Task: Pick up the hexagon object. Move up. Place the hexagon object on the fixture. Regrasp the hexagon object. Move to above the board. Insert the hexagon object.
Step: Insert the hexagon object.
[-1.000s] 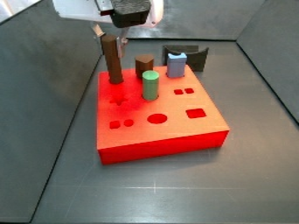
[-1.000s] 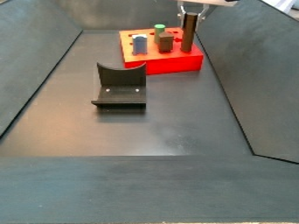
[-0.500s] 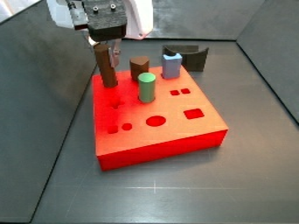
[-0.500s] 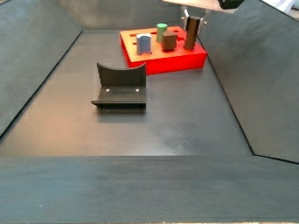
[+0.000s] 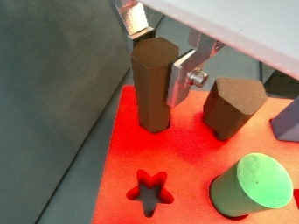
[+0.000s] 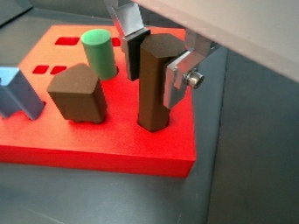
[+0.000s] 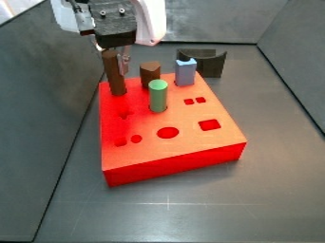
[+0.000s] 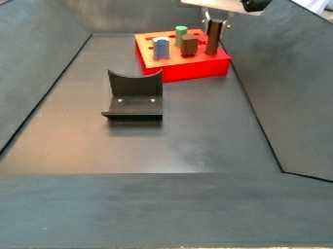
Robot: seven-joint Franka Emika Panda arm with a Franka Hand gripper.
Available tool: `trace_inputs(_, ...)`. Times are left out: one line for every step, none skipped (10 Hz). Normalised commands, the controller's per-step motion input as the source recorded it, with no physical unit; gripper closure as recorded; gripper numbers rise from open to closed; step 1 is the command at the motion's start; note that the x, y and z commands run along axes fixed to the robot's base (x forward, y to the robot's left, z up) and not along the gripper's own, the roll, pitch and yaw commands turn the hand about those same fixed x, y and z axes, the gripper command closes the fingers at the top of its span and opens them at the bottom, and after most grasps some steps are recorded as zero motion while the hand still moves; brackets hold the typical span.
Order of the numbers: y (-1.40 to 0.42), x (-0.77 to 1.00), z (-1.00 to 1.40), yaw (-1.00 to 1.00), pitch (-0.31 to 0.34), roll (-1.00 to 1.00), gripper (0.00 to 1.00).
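The hexagon object [image 5: 152, 87], a tall dark brown peg, stands upright with its lower end in the red board [image 5: 117, 166] near a corner; it also shows in the other wrist view [image 6: 155, 83] and in both side views [image 7: 117, 74] [image 8: 212, 37]. My gripper [image 5: 158, 70] is over that corner [image 7: 114, 47], with its fingers pressed on the upper sides of the peg, shut on it. The fixture [image 8: 132, 95] stands on the floor apart from the board; in a side view it is behind the board [image 7: 203, 59].
On the board stand a green round peg [image 5: 251, 184] [image 7: 159, 95], a stubby brown peg [image 5: 232, 105] [image 7: 152, 71] and a blue piece [image 7: 188, 68]. A star hole [image 5: 149, 191] lies beside the held peg. Dark bin walls slope up around the floor.
My gripper has come down with the hexagon object, and the peg now stands lower in the board at the corner. The other pieces have moved a little with the board.
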Motion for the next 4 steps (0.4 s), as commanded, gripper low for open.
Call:
trace_inputs(-0.12, 0.46, -0.34, -0.01, 0.393, 0.17, 1.0)
trace_inputs(-0.02, 0.14, 0.0, -0.11, 0.259, 0.11, 1.0)
trace_inputs(0.0, 0.0, 0.0, 0.0, 0.0, 0.01, 1.0)
trace_inputs(0.0, 0.0, 0.0, 0.0, 0.0, 0.0, 1.0)
